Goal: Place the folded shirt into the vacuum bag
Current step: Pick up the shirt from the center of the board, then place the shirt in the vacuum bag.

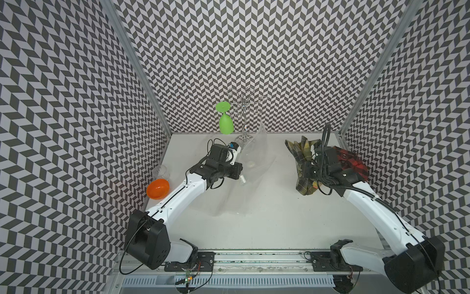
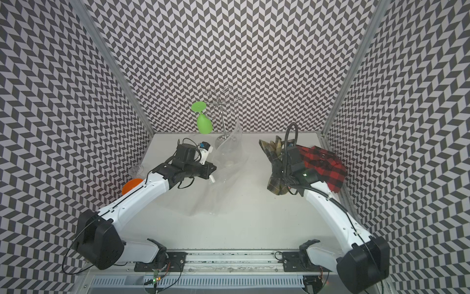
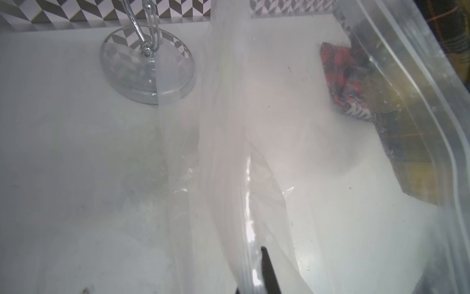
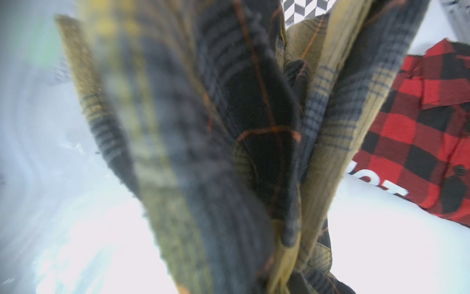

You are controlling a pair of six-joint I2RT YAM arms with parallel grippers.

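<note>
Olive plaid shirt (image 4: 229, 152): crowds the right wrist lens, gathered into upright pleats. It sits at the far right of the table (image 1: 267, 229), well apart from the bag and wholly outside it.
Right gripper (image 1: 306, 170): fingers hidden in the cloth. The pleats pucker toward it, so I judge it clamped on the olive plaid shirt, likely pinching several layers so the fold travels as one.
Left gripper (image 1: 240, 177): jaws together on the bag's raised edge.
Vacuum bag (image 1: 241, 198): far centre-left, one side held up and the rest trailing on the table. This probably keeps the mouth gaping toward the shirt. Its zip strip (image 3: 429, 132) and valve cap (image 1: 251, 163) both show.
Red checked shirt (image 2: 323, 165): lies flat just right of the olive one.
Writing: white capitals (image 4: 376, 183) at the red shirt's edge are cut off. O and T seem legible, but no whole word. No brand is visible on the bag.
Bystanders: green glass (image 1: 225, 122) on chrome rack (image 1: 244, 107), far centre; orange bowl (image 1: 157, 188), left.
</note>
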